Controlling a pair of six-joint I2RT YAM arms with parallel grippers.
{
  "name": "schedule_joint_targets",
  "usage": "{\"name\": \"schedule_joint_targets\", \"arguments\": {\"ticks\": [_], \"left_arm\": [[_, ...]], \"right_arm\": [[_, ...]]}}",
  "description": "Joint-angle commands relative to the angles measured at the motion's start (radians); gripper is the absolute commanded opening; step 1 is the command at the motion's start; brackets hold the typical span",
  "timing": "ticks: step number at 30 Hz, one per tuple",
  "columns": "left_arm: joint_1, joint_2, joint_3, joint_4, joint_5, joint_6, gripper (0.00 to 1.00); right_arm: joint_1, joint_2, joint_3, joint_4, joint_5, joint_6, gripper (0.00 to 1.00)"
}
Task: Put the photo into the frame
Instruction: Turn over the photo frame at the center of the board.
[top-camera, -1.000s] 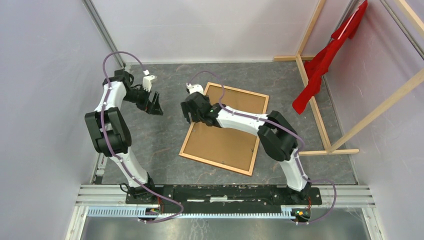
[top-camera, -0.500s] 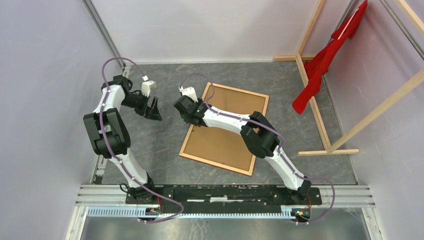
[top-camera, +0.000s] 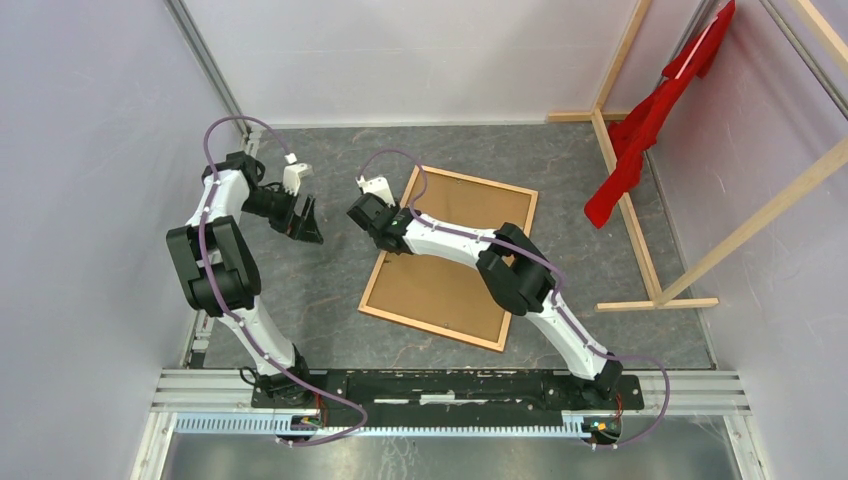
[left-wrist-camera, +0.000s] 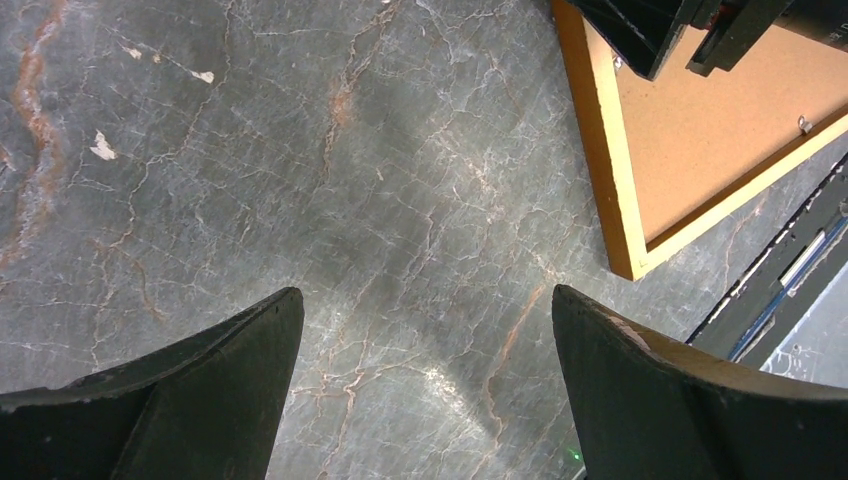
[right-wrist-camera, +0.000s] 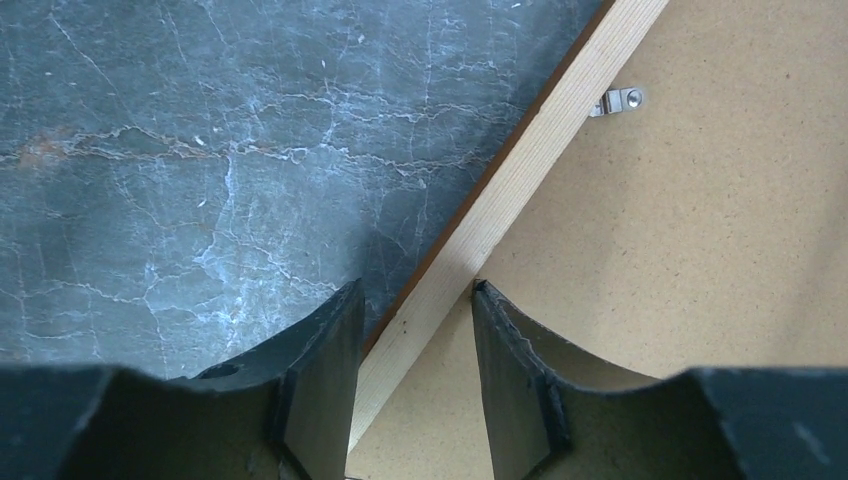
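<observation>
1. The right gripper (right-wrist-camera: 414, 296) stands astride the left rail of the frame (right-wrist-camera: 520, 170). Its jaws are only a little apart, one finger over the table (right-wrist-camera: 180, 150) and the other over the board (right-wrist-camera: 700, 250). I cannot tell whether the pads already press the wood.
2. I judge the step is to take hold of this rail. Close squarely across it, catch its full thickness, and keep away from the clip (right-wrist-camera: 620, 100) further along.
3. The frame lies back-up with the board in it. Lift slowly, because a grip on one side may let it swing.
4. The left gripper (left-wrist-camera: 425, 293), wide open and empty, hangs over the table left of the frame. It could steady the near corner.
5. The photo shows in no view.
</observation>
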Motion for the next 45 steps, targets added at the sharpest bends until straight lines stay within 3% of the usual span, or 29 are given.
{"name": "schedule_joint_targets", "arguments": {"ticks": [1, 10, 17, 22, 23, 26, 28, 32, 40, 42, 45], "left_arm": [[0.006, -0.049, 0.028, -0.028, 0.015, 0.03, 1.0], [0.006, -0.049, 0.049, -0.055, 0.014, 0.027, 0.97], [0.006, -0.06, 0.062, -0.071, 0.022, 0.026, 0.95], [0.005, -0.062, 0.065, -0.076, 0.03, 0.019, 0.94], [0.005, -0.063, 0.065, -0.076, 0.032, 0.018, 0.94], [0.005, -0.061, 0.066, -0.075, 0.033, 0.018, 0.94], [0.006, -0.055, 0.07, -0.075, 0.033, 0.013, 0.94], [0.007, -0.052, 0.07, -0.075, 0.027, 0.013, 0.94], [0.006, -0.049, 0.065, -0.076, 0.016, 0.023, 0.93], [0.007, -0.048, 0.064, -0.075, 0.018, 0.024, 0.94], [0.006, -0.054, 0.062, -0.082, 0.022, 0.038, 0.94]], "right_arm": [[0.003, 0.019, 0.031, -0.006, -0.025, -0.007, 0.49], [0.069, -0.034, -0.043, 0.019, -0.045, -0.143, 0.28], [0.127, -0.195, -0.32, 0.083, -0.082, -0.291, 0.12], [0.153, -0.314, -0.482, 0.104, -0.154, -0.38, 0.1], [0.157, -0.327, -0.499, 0.087, -0.162, -0.385, 0.1], [0.159, -0.351, -0.506, 0.025, -0.15, -0.348, 0.37], [0.16, -0.351, -0.481, -0.002, -0.143, -0.301, 0.45], [0.16, -0.3, -0.37, -0.077, -0.142, -0.247, 0.45], [0.16, -0.25, -0.312, -0.112, -0.141, -0.215, 0.27], [0.16, -0.233, -0.286, -0.137, -0.126, -0.215, 0.29], [0.16, -0.218, -0.258, -0.188, -0.066, -0.197, 0.43]]}}
